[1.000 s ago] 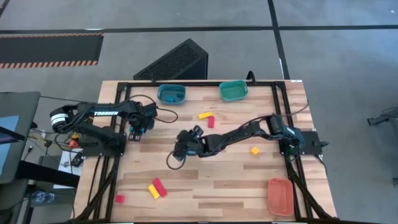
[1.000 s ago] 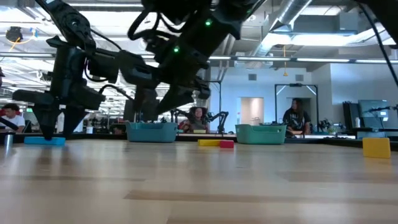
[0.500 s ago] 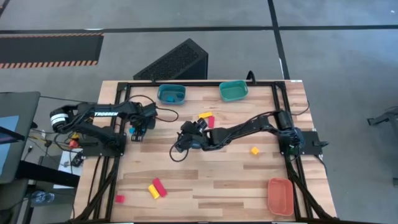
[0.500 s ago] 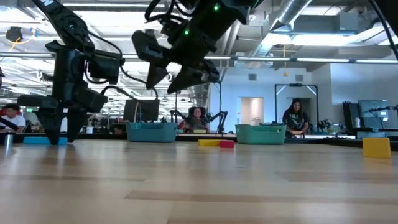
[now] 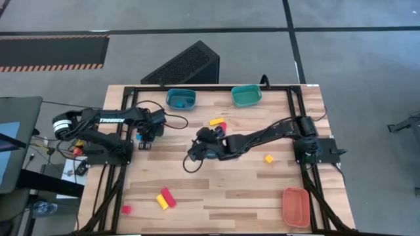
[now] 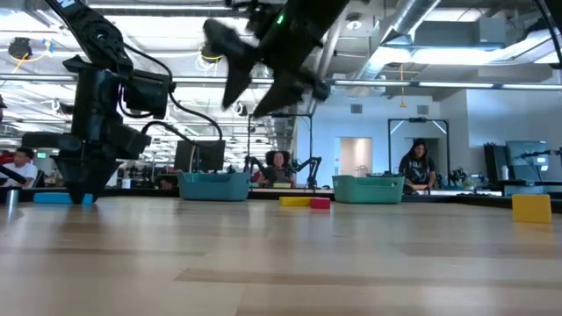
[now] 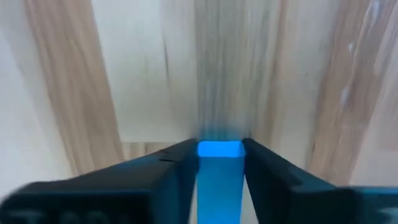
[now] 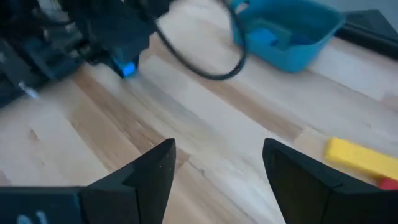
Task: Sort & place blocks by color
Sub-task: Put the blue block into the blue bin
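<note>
A blue block [image 7: 219, 171] lies flat on the table at its left side, also seen in the low view [image 6: 54, 198]. My left gripper [image 7: 219, 163] points down over it and is shut on it. My right gripper [image 5: 196, 147] hangs open and empty above the table's middle, high in the low view [image 6: 256, 83]. A yellow bar [image 5: 215, 121] and a red block [image 5: 222, 128] lie together beyond it. A yellow cube [image 5: 268, 158] lies to the right. Near the front left lie a yellow bar [image 5: 161, 201], a red bar [image 5: 168, 196] and a red cube [image 5: 126, 209]. My left gripper pinches the blue block by its two long sides [image 7: 203, 169] between its two fingers [image 7: 177, 177]. The fingers come from above, pointing down, and lie across the block. The block lies level on the table.
A blue bin [image 5: 181, 99] with a blue piece inside [image 8: 262, 37] and a teal bin [image 5: 246, 96] stand at the far edge. An orange bin [image 5: 296, 206] stands at the near right corner. A black cable [image 8: 199, 65] loops near the left arm.
My left gripper has stayed over the blue block and its fingers have closed in on it. My right gripper has risen and drawn back toward the table's far edge and a little to the right, rolling somewhat, still open.
</note>
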`<action>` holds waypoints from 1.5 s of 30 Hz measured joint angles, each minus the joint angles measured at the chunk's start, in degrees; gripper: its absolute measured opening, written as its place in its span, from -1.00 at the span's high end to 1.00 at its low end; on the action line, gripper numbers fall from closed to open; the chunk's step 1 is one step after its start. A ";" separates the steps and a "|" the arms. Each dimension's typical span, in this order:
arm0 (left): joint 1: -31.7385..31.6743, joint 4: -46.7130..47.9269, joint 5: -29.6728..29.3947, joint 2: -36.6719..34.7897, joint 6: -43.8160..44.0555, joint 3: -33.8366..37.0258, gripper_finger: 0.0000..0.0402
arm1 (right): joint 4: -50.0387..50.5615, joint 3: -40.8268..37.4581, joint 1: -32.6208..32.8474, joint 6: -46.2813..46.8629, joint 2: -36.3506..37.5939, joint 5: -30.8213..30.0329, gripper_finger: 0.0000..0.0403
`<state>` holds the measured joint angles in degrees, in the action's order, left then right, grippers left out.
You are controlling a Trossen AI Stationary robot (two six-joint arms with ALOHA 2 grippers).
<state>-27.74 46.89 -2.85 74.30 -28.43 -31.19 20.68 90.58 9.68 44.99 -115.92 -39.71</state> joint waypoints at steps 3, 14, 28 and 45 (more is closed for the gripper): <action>-0.11 -0.37 1.25 0.00 -0.45 -0.55 0.69 | 2.63 0.15 1.33 2.03 5.22 -3.58 -0.31; -0.11 -10.88 4.82 0.09 10.94 -5.61 0.67 | 37.00 -7.27 5.18 22.11 18.35 -12.09 -0.26; -0.05 -44.60 24.10 -0.06 42.55 -22.43 0.67 | -50.53 -51.30 -4.46 2.76 28.48 8.40 -0.19; -0.55 -68.24 8.44 6.56 63.39 -22.37 0.67 | -52.42 -36.03 -25.75 -42.61 28.54 24.15 -0.30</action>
<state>-28.29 -21.35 5.59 80.86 34.96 -53.56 -31.73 54.55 -16.08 2.38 -87.37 -15.56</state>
